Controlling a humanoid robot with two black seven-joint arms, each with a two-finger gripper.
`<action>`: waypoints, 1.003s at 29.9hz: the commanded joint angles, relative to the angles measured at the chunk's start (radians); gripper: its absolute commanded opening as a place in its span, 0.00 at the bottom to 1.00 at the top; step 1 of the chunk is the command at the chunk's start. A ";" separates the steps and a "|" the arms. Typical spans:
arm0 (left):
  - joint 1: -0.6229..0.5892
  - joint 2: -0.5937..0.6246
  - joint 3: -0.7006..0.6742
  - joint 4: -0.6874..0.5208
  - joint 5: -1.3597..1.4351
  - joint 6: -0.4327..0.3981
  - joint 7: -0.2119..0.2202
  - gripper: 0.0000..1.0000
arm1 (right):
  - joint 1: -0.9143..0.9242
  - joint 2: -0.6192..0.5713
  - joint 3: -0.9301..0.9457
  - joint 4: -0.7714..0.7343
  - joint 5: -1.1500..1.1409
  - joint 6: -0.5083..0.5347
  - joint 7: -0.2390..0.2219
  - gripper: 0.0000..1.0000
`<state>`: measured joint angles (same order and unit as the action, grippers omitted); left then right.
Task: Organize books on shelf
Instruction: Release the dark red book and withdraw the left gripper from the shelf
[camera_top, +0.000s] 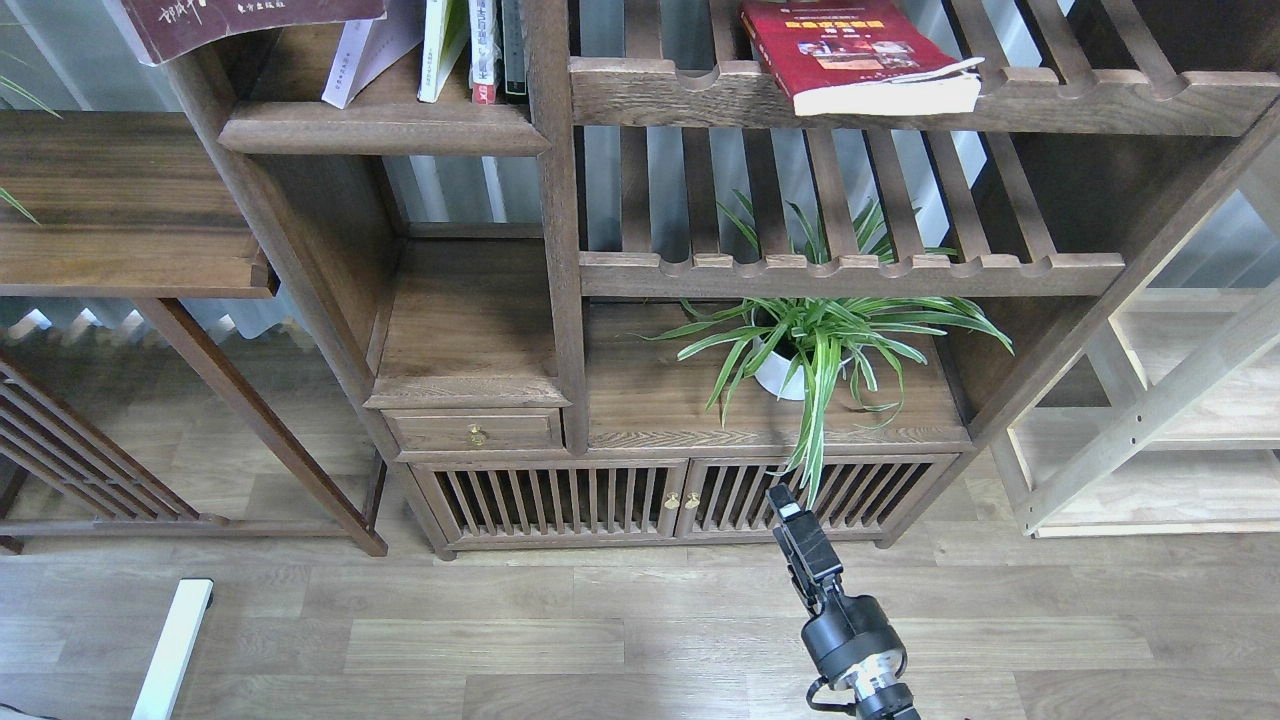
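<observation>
The task looks only partly done. On the dark shelf (380, 128) at the upper left, several books already stand: a pale book (365, 55) leans to the right against a white and green one (438, 45), and two thin books stand upright next to the post.

The big maroon book (250, 25) is at the top left corner, and only its lower edge shows. It seems to be above the left end of the shelf, and it is tilted. I cannot tell if it rests on the board or is carried, because the left hand is not in view.

The red book (850, 50) lies flat on the slatted rack (900, 95) at the upper right, well apart from the others. Its corner sticks out over the front rail.

The right hand (790, 515) hangs low, in front of the cabinet doors and just under the leaves of the plant (810, 345). It holds nothing. It is seen end-on and dark, so I cannot tell how wide it is.

I judge that the maroon book must yet be put in its place, and the red book probably must join the row after that.
</observation>
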<state>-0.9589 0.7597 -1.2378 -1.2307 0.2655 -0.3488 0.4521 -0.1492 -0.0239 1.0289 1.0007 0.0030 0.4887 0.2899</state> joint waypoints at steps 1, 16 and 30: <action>-0.024 -0.006 0.026 0.011 0.001 0.007 -0.003 0.02 | -0.006 -0.001 0.000 0.007 0.000 0.000 0.000 0.94; -0.139 -0.094 0.104 0.160 0.057 0.007 -0.015 0.02 | -0.047 -0.005 0.005 0.019 0.000 0.000 0.000 0.94; -0.192 -0.154 0.155 0.208 0.077 0.007 -0.020 0.02 | -0.059 -0.005 0.008 0.021 0.000 0.000 0.000 0.94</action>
<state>-1.1379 0.6160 -1.0941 -1.0307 0.3394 -0.3420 0.4323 -0.2076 -0.0283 1.0371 1.0202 0.0031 0.4887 0.2900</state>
